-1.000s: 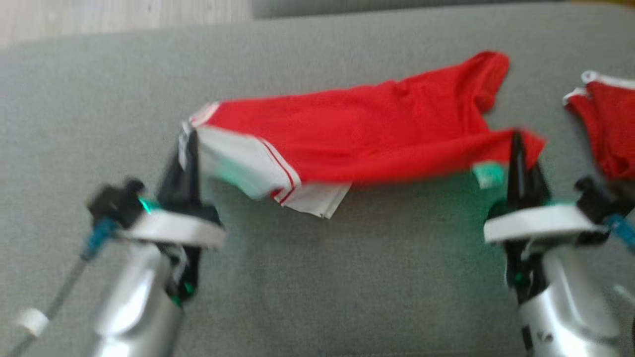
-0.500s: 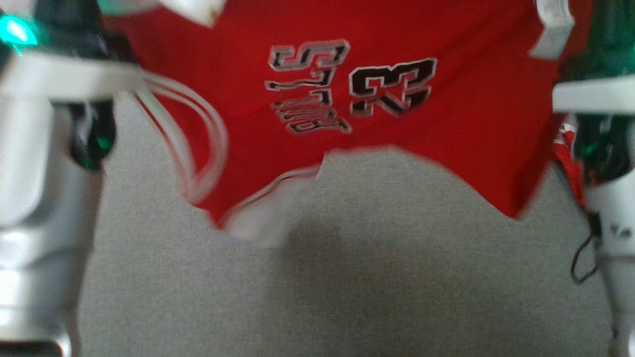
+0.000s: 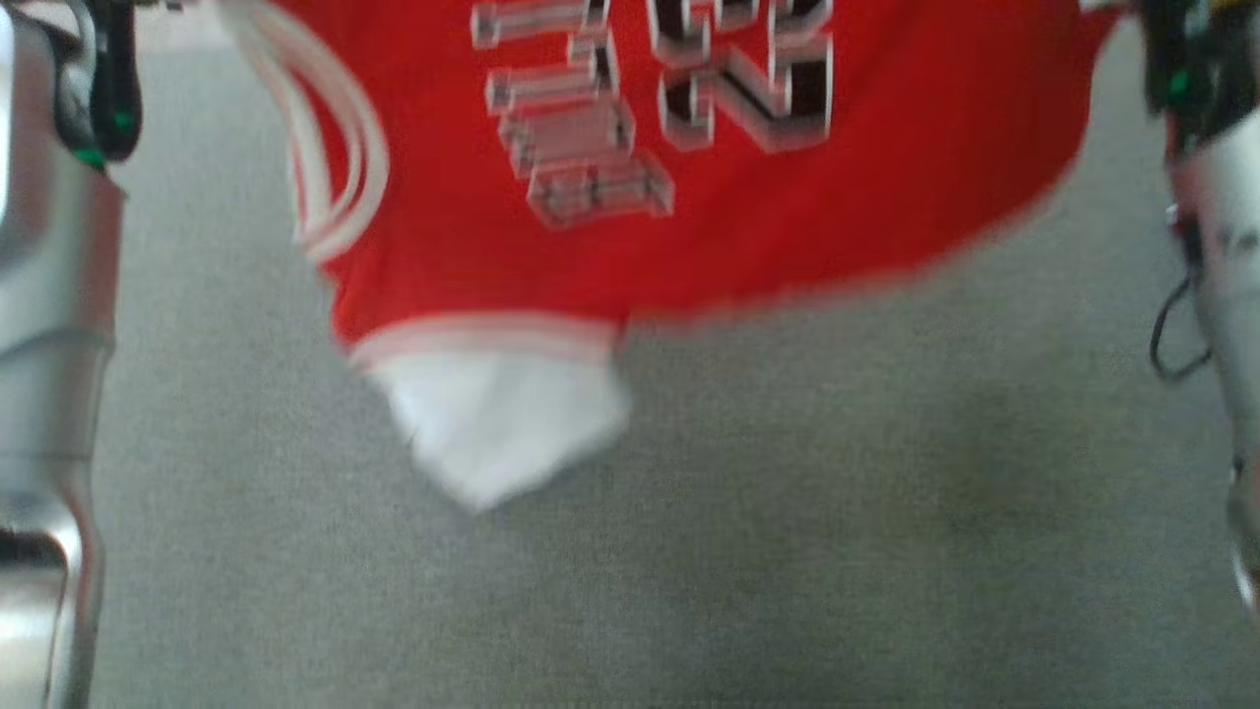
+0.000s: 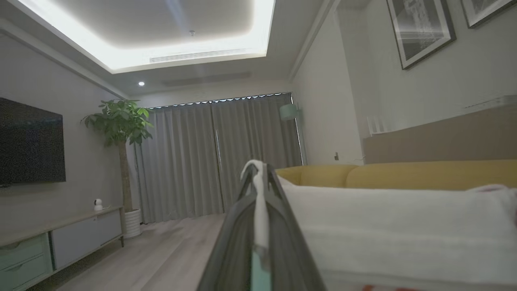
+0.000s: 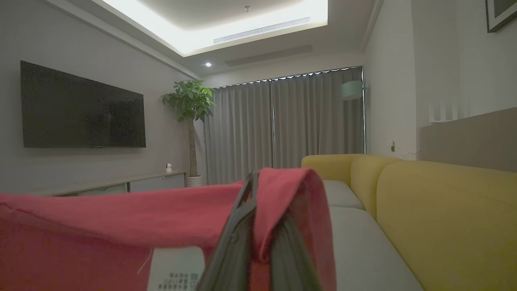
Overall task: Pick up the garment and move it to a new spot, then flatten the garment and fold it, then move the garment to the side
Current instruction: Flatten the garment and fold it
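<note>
Head view, blurred. Red jersey (image 3: 689,236) hangs spread across the top of the frame, 10 o'clock through 2 o'clock, clear of the grey fabric surface (image 3: 787,551) below it. Black-and-white lettering (image 3: 591,148) sits at 12 o'clock, too smeared to read. White curved piping at 10 o'clock. A white flap (image 3: 497,418) droops from the red hem at about 7 o'clock from centre; it is the lowest part of the cloth. Left forearm (image 3: 49,295) stands along the 9 o'clock edge, right forearm (image 3: 1226,246) along the 3 o'clock edge, and the jersey is strung between them.

Left wrist view. Left gripper (image 4: 258,171) is pinched tight on a white edge of the jersey; a thin strip of cloth shows between the two dark fingers. White cloth runs off towards 3 to 4 o'clock.

Right wrist view. Right gripper (image 5: 253,178) is clamped on a red edge, the fabric folding over the fingertips. Red cloth stretches away to 8 to 9 o'clock. White printed label (image 5: 177,270) at 7 o'clock, print too small to read.

Beyond: yellow sofa (image 5: 444,210) at 3 to 4 o'clock, television (image 5: 80,109) at 9 o'clock, potted plant (image 5: 188,101) beside grey curtains (image 5: 282,125) at 12 o'clock.
</note>
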Controlling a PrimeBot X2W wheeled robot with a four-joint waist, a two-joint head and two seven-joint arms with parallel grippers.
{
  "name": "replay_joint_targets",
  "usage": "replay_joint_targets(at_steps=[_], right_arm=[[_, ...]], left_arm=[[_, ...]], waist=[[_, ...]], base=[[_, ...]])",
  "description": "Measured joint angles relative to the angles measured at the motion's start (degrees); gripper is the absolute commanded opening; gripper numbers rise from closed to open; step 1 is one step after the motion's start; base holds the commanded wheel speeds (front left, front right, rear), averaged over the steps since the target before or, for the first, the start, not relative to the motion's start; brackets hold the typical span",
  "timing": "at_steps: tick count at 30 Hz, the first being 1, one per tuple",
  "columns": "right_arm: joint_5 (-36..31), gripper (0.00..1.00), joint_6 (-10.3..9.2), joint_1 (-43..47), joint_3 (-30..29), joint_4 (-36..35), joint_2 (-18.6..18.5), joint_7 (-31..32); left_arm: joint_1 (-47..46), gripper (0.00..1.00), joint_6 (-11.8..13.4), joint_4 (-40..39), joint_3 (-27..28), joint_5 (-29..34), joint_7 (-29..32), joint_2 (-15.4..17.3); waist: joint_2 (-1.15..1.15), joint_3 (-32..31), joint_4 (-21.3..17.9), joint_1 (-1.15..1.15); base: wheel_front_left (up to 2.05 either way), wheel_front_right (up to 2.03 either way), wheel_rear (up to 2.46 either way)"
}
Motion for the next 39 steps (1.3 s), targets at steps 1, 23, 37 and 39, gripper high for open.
replay_joint_targets(at_steps=[1,23,37,39], right_arm=[[-1.1,0.0,0.0,-2.1,-0.3,1.9,0.3,-1.1],[0.9,0.0,0.0,8.3,3.3,20.7,1.9,-3.7],[16.3,0.0,0.0,31.9,14.6,16.4,-0.5,-2.7],[17.9,0.0,0.0,34.5,14.7,15.7,-0.5,-2.8]], left_arm=[[-1.1,0.0,0.5,1.4,0.0,0.4,-0.9,-0.1],[24.0,0.0,-1.8,4.3,9.5,1.7,-2.8,-14.8],[49.6,0.0,-2.8,0.8,11.3,-2.3,-2.8,-16.2],[52.7,0.0,-2.8,0.2,10.9,-2.4,-2.8,-16.2]], waist=[[0.0,1.0,0.1,0.0],[0.0,7.8,1.8,-0.03],[0.0,-1.3,0.5,-0.03],[0.0,-3.0,0.7,-0.04]], base=[[0.0,0.0,0.0],[0.0,0.0,0.0],[0.0,0.0,0.0],[0.0,0.0,0.0]])
